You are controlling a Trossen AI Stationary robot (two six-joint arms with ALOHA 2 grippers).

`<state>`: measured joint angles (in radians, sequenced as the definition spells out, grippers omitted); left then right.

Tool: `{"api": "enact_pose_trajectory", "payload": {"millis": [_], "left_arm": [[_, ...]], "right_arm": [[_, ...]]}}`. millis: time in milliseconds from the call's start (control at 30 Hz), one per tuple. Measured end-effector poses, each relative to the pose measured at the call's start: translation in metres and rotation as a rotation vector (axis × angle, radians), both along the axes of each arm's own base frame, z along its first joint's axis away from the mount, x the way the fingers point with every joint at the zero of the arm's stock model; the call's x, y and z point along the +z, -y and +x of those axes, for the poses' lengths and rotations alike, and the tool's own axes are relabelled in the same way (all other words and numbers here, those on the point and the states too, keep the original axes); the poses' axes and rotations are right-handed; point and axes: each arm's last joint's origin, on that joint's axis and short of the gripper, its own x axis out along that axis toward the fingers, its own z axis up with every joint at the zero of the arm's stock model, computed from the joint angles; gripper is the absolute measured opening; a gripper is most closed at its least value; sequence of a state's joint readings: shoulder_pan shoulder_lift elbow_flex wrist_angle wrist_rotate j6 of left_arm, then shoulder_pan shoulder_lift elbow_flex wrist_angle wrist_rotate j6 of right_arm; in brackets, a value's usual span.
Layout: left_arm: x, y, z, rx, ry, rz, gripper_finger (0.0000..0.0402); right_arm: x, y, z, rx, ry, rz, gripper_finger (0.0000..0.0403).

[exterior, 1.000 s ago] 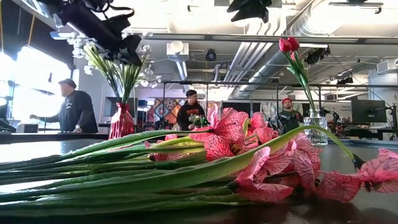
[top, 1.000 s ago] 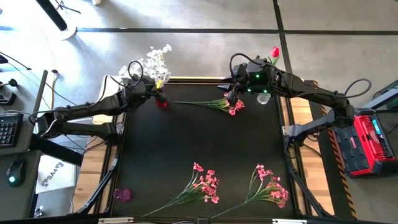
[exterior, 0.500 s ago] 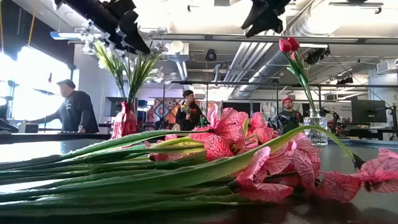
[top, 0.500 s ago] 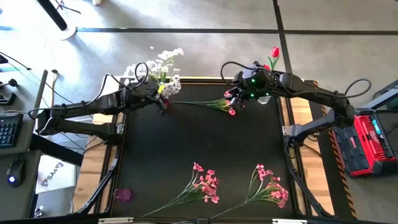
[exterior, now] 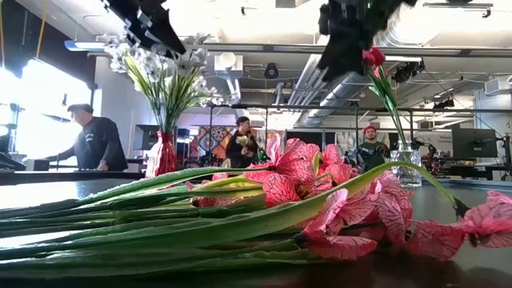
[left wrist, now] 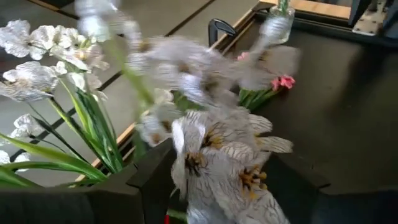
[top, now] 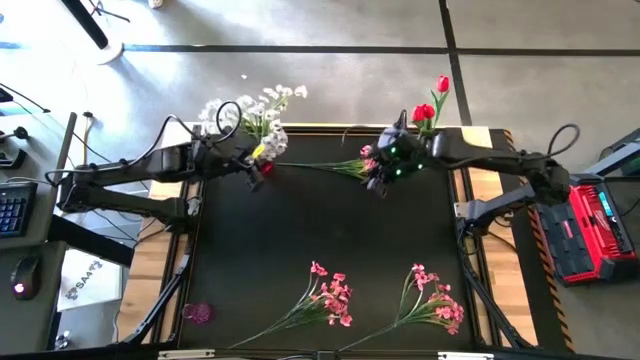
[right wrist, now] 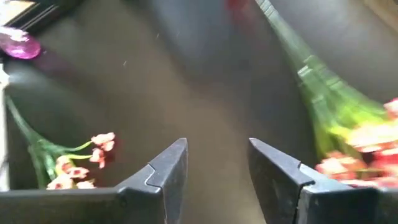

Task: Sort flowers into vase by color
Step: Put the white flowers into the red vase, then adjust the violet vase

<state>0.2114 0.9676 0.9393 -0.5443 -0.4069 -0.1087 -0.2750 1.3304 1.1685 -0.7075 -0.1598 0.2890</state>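
- Now the right arm has swung in from the back edge of the dark surface [top: 300, 240], and its end effector [top: 382, 172] hangs over the pink spray [top: 352, 165] lying near the back, fingers apart with nothing between them. That reads to me as lining up for the next pick.
- Meanwhile the left end effector [top: 252, 160] has drawn back a little from the red vase [exterior: 158, 154] at the back left corner; whether its fingers are apart or together I cannot tell behind the white flowers [top: 255, 108].
- White flowers now fan out upright in the red vase, so that colour looks done.
- Red tulips [top: 432, 100] stand in the clear vase [exterior: 410, 170] at the back right.
- Two more pink sprays [top: 335, 297] lie untouched along the front edge.
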Motion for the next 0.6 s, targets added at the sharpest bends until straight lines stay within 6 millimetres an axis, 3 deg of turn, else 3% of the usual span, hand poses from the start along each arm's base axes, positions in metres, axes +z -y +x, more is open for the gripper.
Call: {"api": "enact_pose_trajectory", "payload": {"millis": [233, 467, 600], "left_arm": [[0.016, 0.008, -0.006, -0.007, -0.031, -0.018, 0.0207], [0.038, 0.011, -0.014, 0.002, -0.038, -0.005, 0.0207], [0.041, 0.011, -0.016, 0.003, -0.055, -0.008, 0.0207]], "right_arm": [[-0.044, -0.019, 0.004, 0.000, 0.009, 0.134, 0.0154], [-0.050, -0.034, 0.005, 0.020, -0.001, 0.163, 0.0154], [-0.050, -0.035, 0.006, 0.021, 0.000, 0.161, 0.0154]]}}
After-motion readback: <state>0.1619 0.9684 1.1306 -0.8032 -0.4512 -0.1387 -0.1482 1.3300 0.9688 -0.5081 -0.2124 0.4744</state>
